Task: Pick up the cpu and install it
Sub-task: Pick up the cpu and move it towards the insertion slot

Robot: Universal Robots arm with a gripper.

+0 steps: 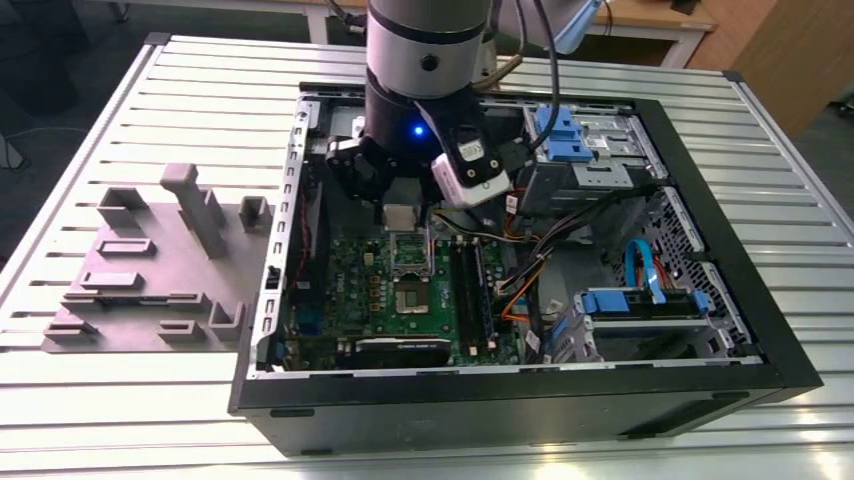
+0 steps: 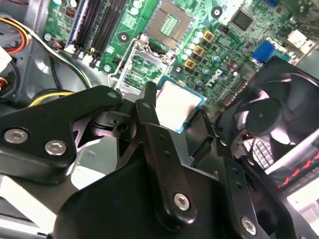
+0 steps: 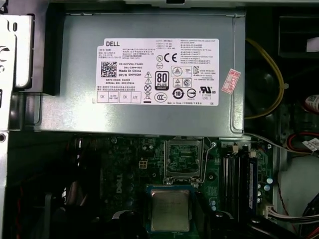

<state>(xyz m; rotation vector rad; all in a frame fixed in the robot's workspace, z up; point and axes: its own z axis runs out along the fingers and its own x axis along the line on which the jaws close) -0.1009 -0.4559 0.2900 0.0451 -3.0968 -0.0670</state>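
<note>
gripping: black hand (image 2: 175, 110) clamped on small flat square silvery-grey metal cpu (image 2: 180, 102)
arm pose: grey arm (image 1: 420, 50) upright, reaching into open black computer case (image 1: 507, 410)
cpu place: held above green motherboard (image 1: 360, 290)

the gripper (image 1: 402, 211) holds the cpu (image 1: 400, 218) above the motherboard (image 1: 358, 292) (inside the open case (image 1: 534, 400)).

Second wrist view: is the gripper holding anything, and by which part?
The cpu, it seems. It sits between the fingers of the gripper, pinched by two opposite side edges, its metal top bare, over the green motherboard.
</note>
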